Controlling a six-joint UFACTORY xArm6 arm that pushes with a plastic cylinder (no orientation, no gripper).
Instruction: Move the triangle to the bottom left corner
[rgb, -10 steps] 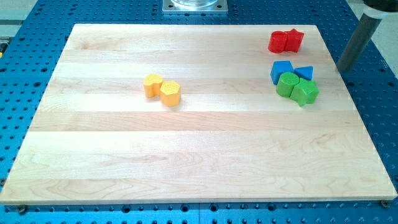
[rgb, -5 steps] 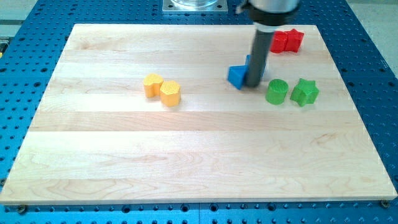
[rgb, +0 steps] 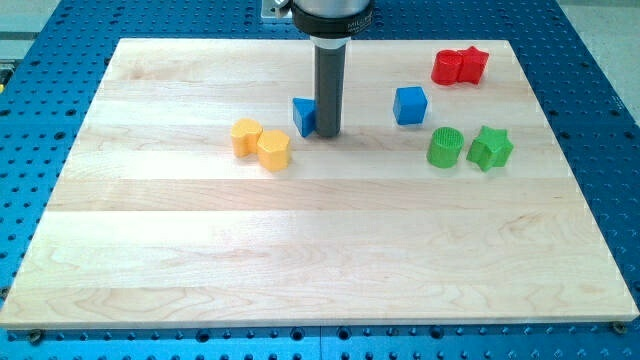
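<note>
The blue triangle (rgb: 304, 116) lies on the wooden board (rgb: 320, 260), left of centre near the view's top. My tip (rgb: 328, 134) stands right against the triangle's right side, and the rod hides part of it. The triangle is just right of the two yellow blocks (rgb: 261, 142). The board's bottom left corner (rgb: 30, 318) is far from it.
A blue cube (rgb: 410, 104) sits to the right of the rod. A green cylinder (rgb: 445, 147) and a green star-like block (rgb: 490, 148) lie further right. Two red blocks (rgb: 460, 66) touch each other at the view's top right.
My tip swept in from the right edge and pushed the blue triangle leftward, away from the blue cube and green blocks. The green pair was split apart.
</note>
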